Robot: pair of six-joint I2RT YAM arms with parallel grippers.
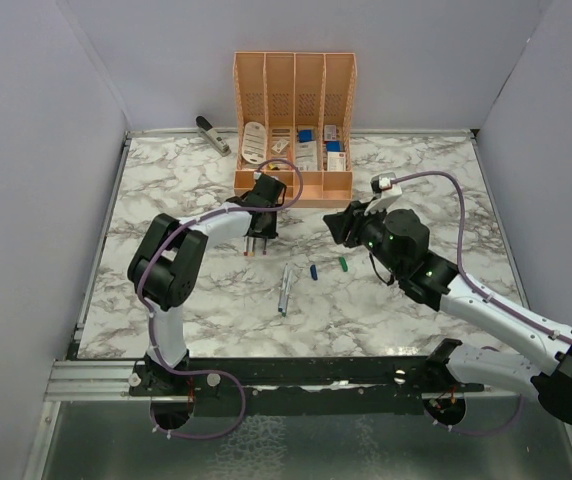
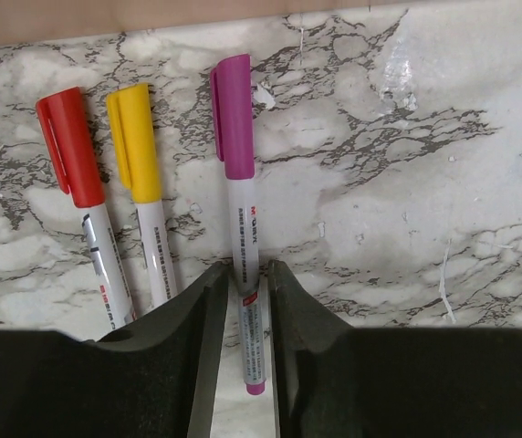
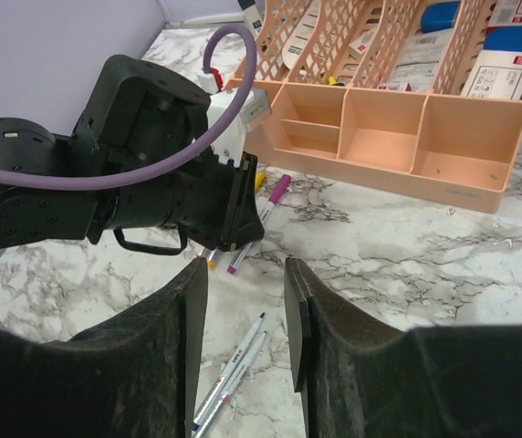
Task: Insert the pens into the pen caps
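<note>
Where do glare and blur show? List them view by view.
Left wrist: a bright glare patch on the table at upper right, left gripper dark and soft. Right wrist: right gripper blurred up close. Top external: even light, no hard shadows.

Bare worktop [image 1: 366, 320] runs along the left and near edges, while the peach organiser [image 1: 294, 130] blocks the far edge's middle, a stapler [image 1: 212, 134] the far-left corner, and loose pens [image 1: 285, 288] and caps [image 1: 313, 271] the centre.

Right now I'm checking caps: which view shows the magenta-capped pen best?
Left wrist: the magenta-capped pen lies close, full length, between the fingers of the left claw. Right wrist shows it small beside the left arm; the top view barely shows it.
</note>
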